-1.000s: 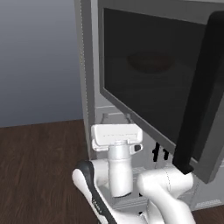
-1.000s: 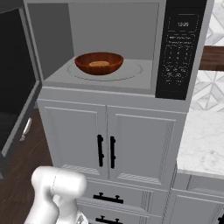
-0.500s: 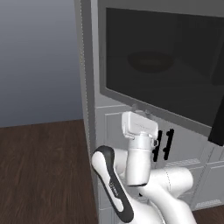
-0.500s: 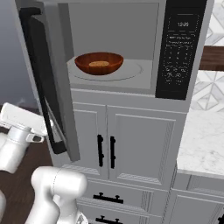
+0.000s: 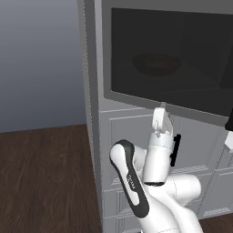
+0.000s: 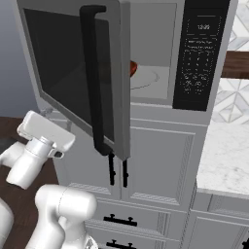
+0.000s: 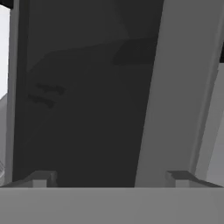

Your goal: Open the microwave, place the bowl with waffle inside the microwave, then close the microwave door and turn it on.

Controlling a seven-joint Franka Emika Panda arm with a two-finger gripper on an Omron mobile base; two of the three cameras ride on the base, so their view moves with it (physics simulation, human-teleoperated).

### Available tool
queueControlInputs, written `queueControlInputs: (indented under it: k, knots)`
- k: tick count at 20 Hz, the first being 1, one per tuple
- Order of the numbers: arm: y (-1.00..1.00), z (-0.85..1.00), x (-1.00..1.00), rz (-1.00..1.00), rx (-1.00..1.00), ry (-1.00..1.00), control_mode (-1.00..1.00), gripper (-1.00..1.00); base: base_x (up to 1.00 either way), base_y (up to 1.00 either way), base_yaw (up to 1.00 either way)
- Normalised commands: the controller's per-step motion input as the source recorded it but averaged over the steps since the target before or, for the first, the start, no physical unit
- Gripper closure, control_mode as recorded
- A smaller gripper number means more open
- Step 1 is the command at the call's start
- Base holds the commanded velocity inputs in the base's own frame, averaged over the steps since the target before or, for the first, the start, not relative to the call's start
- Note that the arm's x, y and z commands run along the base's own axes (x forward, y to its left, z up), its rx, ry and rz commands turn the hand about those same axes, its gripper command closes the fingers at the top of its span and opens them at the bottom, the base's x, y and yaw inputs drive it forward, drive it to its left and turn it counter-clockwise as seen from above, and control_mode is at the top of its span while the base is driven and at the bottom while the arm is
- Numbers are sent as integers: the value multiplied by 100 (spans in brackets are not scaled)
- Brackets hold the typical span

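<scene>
Gripper (image 7: 112,177) fingers are spread wide with nothing held, pressed close against the half-closed microwave door (image 6: 73,73). Inside the microwave (image 6: 199,53), the bowl (image 6: 133,67) is seen.

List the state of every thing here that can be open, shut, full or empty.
microwave door: partly open, swung most of the way toward shut.
microwave: not yet closed, bowl inside.
bowl: inside the microwave, mostly hidden by the door.
gripper: jaws open, holding nothing, facing the door.
cabinet doors: shut.
</scene>
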Motion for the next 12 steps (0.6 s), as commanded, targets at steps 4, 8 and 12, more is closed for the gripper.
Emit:
queueControlInputs:
  k: [4, 8, 12]
  knots:
    - [-1, 40, 5, 0, 4, 1, -100, -100, 0, 0, 0]
    - [0, 51, 8, 0, 0, 8, -100, -100, 0, 0, 0]
    - [0, 41, 13, 0, 0, 16, -100, -100, 0, 0, 0]
